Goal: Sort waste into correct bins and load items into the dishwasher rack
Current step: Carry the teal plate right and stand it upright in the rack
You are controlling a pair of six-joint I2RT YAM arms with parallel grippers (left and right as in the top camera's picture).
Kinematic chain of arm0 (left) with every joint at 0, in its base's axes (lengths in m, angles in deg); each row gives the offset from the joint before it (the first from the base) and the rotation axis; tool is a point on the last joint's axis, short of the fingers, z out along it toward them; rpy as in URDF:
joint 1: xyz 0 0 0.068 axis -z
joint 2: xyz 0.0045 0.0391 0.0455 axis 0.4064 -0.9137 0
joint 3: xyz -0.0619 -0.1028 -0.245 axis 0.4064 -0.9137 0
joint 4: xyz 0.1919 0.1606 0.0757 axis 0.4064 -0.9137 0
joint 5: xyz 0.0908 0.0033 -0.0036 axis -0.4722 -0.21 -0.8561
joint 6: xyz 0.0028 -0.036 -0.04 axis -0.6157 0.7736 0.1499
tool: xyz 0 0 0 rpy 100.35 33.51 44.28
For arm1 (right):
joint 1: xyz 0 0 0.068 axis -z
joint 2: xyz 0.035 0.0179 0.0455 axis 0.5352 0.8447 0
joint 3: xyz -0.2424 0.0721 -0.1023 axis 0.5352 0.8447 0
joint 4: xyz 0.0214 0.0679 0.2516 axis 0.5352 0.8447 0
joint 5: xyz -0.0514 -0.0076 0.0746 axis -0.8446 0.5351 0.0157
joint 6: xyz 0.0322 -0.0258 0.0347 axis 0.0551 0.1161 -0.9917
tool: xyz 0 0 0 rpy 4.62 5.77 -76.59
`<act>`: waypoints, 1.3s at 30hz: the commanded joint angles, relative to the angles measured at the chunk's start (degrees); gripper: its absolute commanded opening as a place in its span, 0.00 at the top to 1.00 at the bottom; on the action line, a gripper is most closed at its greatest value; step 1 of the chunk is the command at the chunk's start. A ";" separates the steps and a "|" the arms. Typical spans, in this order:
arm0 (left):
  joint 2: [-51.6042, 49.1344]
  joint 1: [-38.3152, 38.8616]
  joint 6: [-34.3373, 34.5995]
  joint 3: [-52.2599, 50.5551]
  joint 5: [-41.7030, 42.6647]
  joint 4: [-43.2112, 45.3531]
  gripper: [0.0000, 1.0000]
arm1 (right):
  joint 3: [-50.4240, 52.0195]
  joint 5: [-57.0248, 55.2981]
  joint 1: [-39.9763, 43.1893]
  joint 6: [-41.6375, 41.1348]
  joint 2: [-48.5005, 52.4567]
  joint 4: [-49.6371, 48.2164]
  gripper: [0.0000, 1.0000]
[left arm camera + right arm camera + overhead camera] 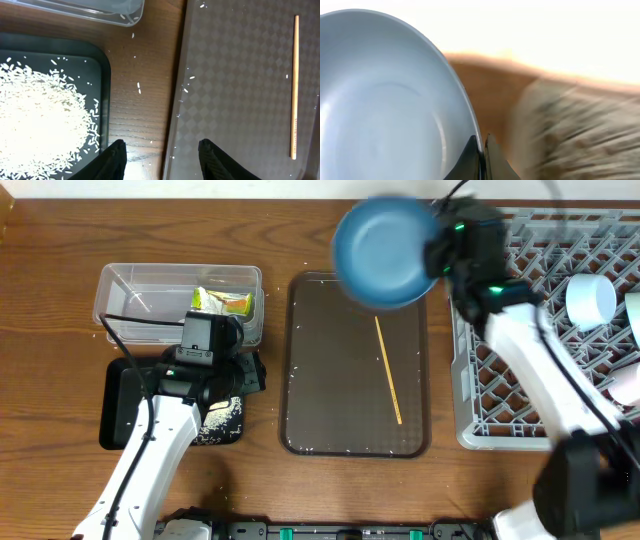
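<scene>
My right gripper is shut on the rim of the big dark-blue bowl and holds it in the air above the top of the brown tray; the bowl fills the left half of the right wrist view, with the gripper pinching its rim. The thin wooden stick lies on the brown tray, also in the left wrist view. My left gripper is open and empty above the gap between the black tray and the brown tray. White rice grains lie heaped in the black tray. The yellow-green wrapper sits in the clear tub.
The light-grey dishwasher rack stands at the right with a white cup in it. Loose rice grains are scattered on the wooden table and on the brown tray.
</scene>
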 commanded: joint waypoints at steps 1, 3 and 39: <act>-0.48 -0.17 0.07 0.79 -0.37 -0.11 0.47 | -1.22 -16.63 1.73 15.43 -3.13 -2.47 0.99; -0.48 -0.17 0.07 0.79 -0.37 -0.13 0.47 | -1.22 -23.47 2.58 22.75 -3.30 -5.51 0.99; -0.48 -0.17 0.09 0.79 -0.37 0.02 0.46 | -1.16 -44.17 12.20 40.61 10.75 -14.27 0.99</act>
